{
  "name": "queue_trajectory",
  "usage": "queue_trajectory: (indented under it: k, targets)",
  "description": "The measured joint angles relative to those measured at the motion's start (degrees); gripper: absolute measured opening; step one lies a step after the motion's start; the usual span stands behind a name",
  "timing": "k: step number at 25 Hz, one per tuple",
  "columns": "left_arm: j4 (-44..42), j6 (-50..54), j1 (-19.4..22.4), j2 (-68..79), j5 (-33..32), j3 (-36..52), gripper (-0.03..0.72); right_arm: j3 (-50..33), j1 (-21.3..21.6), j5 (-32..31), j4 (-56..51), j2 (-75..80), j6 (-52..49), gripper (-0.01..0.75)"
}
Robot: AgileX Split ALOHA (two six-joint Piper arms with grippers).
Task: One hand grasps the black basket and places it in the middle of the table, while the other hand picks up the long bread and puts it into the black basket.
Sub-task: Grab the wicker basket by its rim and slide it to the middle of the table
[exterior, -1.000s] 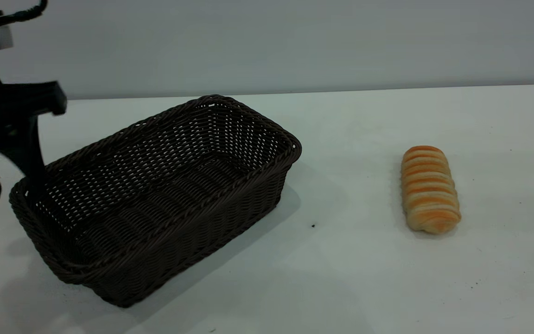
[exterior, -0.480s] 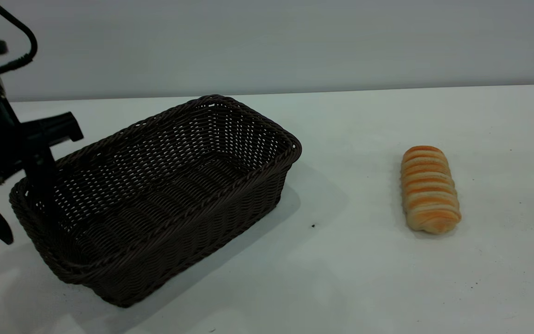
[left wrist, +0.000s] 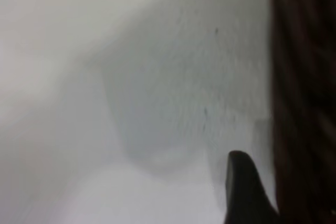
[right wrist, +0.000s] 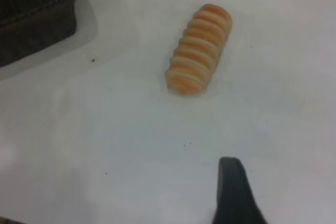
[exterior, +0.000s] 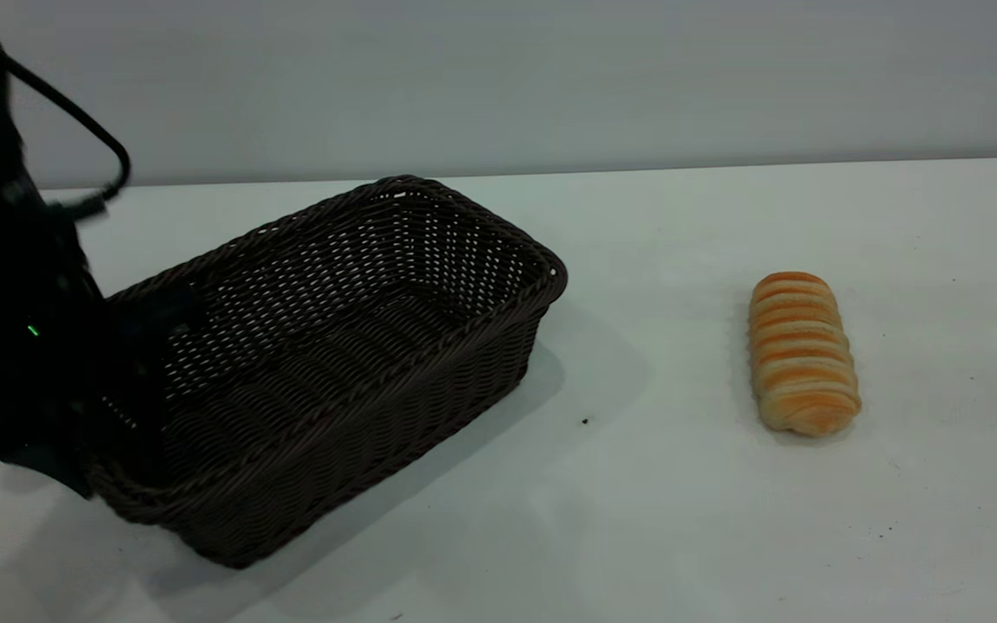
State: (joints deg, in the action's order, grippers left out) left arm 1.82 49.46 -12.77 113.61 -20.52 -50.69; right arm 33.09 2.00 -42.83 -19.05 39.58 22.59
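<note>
Where left end effector [exterior: 113, 389] straddles black basket [exterior: 334, 346] rim — grip unclear, long bread [exterior: 801, 353] well apart.

L arm drops from above the black basket's [exterior: 334, 346] left end down onto it; the left gripper [exterior: 109, 407] now sits at the rim of that short end, w/ one of its fingers [exterior: 157, 307] inside the basket against the wall and the rest of the gripper outside, near the bench [exterior: 637, 484]. Arm body now hides the basket's left corner, which was in plain sight before. Cable loop [exterior: 92, 147] swings lower and further right. Basket shifts a touch: right corner sits slightly further right and the near-left end looks a bit raised, shadow under it wider. In the left wrist view one finger [left wrist: 244, 192] lies just beside the basket wall [left wrist: 304, 98].
</note>
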Motion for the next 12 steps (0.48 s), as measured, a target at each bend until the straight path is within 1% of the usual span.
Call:
queue_trajectory:
  k: [2,4,5,6,9,12]
  targets:
    - [0.19,-0.07,0.0,2.24,2.33,0.0,0.347,0.0,0.0,0.0,0.0,0.0,0.0,0.454]
    - [0.8,0.5,0.0,2.83,3.7,-0.19,0.226,0.0,0.0,0.0,0.0,0.0,0.0,0.454]
    - [0.94,0.56,0.06,2.88,4.64,-0.26,0.182,0.0,0.0,0.0,0.0,0.0,0.0,0.454]
    - [0.94,0.24,0.06,2.88,5.51,-0.39,0.162,0.0,0.0,0.0,0.0,0.0,0.0,0.454]
    - [1.21,-1.97,0.06,1.95,6.7,-0.51,0.16,0.0,0.0,-0.05,0.05,0.0,0.0,0.454]
    - [1.21,-8.79,0.01,-0.66,6.48,-1.96,0.153,0.0,0.0,-0.1,0.22,0.0,0.0,0.454]
